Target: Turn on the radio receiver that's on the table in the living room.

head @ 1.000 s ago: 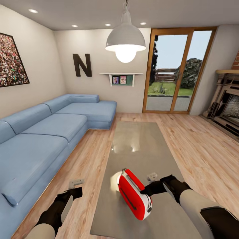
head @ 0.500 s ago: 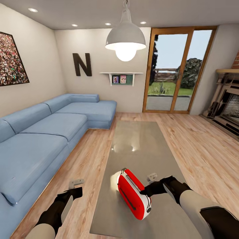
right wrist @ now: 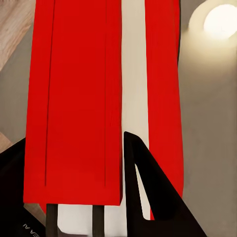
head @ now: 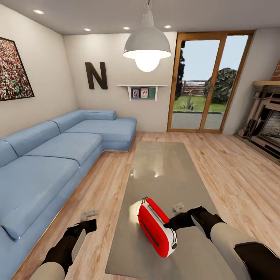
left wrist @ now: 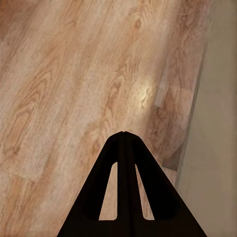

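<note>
Head view: the robot is already in the living room, drawn up at the near end of the bench, so the approach looks finished. The radio lies in the lower middle of the frame on the grey glossy top, near the bench's close end. The right hand comes in from the lower right, its tips at the radio's side and seemingly touching it; from here I cannot tell whether its fingers are spread or closed. What seems left is the switching itself, and nothing visible, no light or dial, tells whether the radio is on. The left hand hangs at lower left over the wood floor, between the blue sofa and the bench, well apart from the radio.

Left wrist view: the left hand's two dark fingers meet in one point at the bottom centre of the frame, clenched on nothing. Under them is floor, with the bench's edge down the right side.

Right wrist view: the radio's bright red body fills the upper left and centre, smooth and rounded, with a pale cream stripe running its length and a white end face at the bottom. The right hand's fingers are parted, one dark finger at the bottom centre lying over the stripe and one at the bottom left corner, so the hand is gripping the radio between them.
</note>
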You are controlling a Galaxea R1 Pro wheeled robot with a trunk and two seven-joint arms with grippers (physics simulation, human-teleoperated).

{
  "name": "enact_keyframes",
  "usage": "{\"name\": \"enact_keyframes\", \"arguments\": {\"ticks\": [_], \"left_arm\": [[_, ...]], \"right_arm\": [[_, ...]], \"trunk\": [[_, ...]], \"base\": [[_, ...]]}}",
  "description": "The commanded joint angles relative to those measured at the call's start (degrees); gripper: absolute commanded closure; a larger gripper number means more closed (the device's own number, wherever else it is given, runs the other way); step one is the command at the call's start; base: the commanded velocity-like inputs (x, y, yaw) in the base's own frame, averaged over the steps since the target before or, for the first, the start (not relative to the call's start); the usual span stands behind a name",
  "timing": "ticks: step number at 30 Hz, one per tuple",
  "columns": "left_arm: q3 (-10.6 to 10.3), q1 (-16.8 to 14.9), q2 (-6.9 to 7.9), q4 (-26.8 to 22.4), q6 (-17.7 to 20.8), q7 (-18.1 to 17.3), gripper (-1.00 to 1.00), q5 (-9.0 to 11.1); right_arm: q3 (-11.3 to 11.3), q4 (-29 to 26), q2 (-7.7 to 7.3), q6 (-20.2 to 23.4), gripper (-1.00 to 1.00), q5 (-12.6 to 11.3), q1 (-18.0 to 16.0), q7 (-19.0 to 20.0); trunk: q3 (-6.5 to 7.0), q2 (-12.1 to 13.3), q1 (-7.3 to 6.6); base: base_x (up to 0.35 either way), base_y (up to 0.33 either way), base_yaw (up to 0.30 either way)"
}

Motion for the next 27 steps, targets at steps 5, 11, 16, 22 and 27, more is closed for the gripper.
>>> {"name": "enact_keyframes", "arguments": {"ticks": [5, 11, 16, 22, 27], "left_arm": [[-0.07, 0.34, -0.95, 0.98, -0.38, -0.22, 1.0, -0.11], [-0.09, 0.7, -1.74, 1.4, -0.36, -0.32, 1.0, 0.03], [-0.01, 0.78, -1.84, 1.44, -0.34, -0.35, 1.0, 0.17], [0.0, 0.79, -1.85, 1.45, -0.41, -0.35, 1.0, 0.17], [0.0, 0.79, -1.89, 1.43, -0.42, -0.35, 1.0, 0.18]], "right_arm": [[-0.01, 0.15, 0.98, -0.57, 1.0, 0.06, 0.05, -0.99], [0.12, 0.08, 1.21, -0.5, 1.0, 0.2, 0.04, 0.47], [0.49, 0.0, 0.98, -1.93, 1.0, 0.68, 0.06, 0.71], [0.65, 0.0, 0.97, -3.78, 1.0, 0.85, 0.09, 0.62], [0.63, 0.11, 0.93, -5.69, 1.0, 1.4, 0.1, -0.94]], "trunk": [[0.0, 0.01, 0.0], [0.0, 0.01, 0.0], [0.0, 0.01, 0.0], [0.0, 0.01, 0.0], [0.0, 0.01, 0.0]], "base": [[0.0, 0.0, 0.0], [0.0, 0.0, 0.0], [0.0, 0.0, 0.0], [0.0, 0.0, 0.0], [0.0, 0.0, 0.0]]}}
